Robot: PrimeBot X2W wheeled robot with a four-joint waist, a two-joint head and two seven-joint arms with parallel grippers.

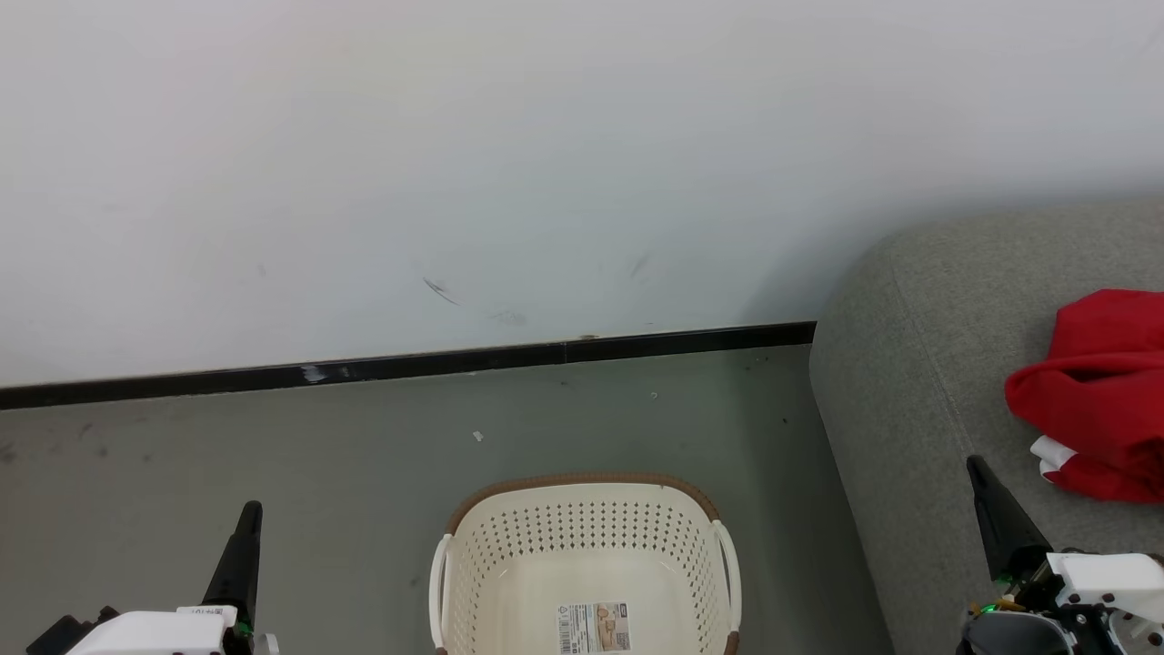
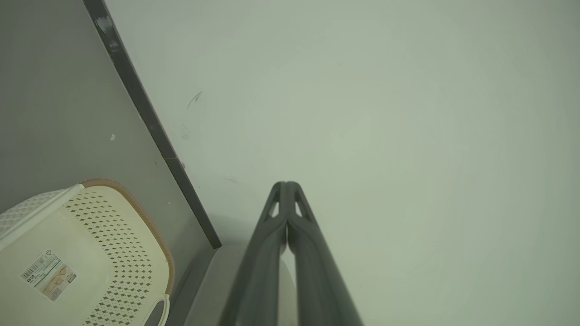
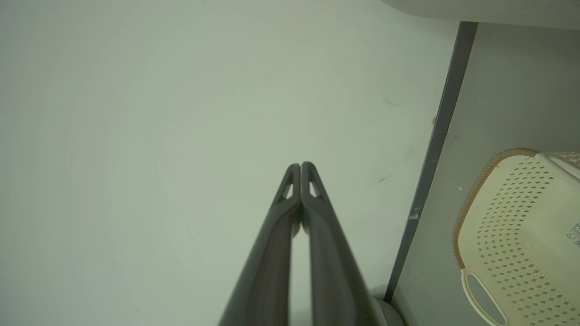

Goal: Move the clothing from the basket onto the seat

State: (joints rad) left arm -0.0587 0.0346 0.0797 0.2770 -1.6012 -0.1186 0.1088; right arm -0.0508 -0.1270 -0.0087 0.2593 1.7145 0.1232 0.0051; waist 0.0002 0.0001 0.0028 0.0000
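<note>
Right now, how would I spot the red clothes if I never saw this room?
Find the big grey sofa on the right, by the white wall. On it lies a crumpled heap of clothing. It is bright red with white trim, unlike the empty cream basket on the floor.

sticker (image 1: 593,628) on basket (image 1: 582,528) bottom, print unreadable

I see my left gripper (image 2: 286,184) pinched together, pointing at the wall (image 2: 385,113). The basket (image 2: 118,244) sits lower left on the floor (image 2: 45,90), a label (image 2: 48,275) on its bottom.
</note>
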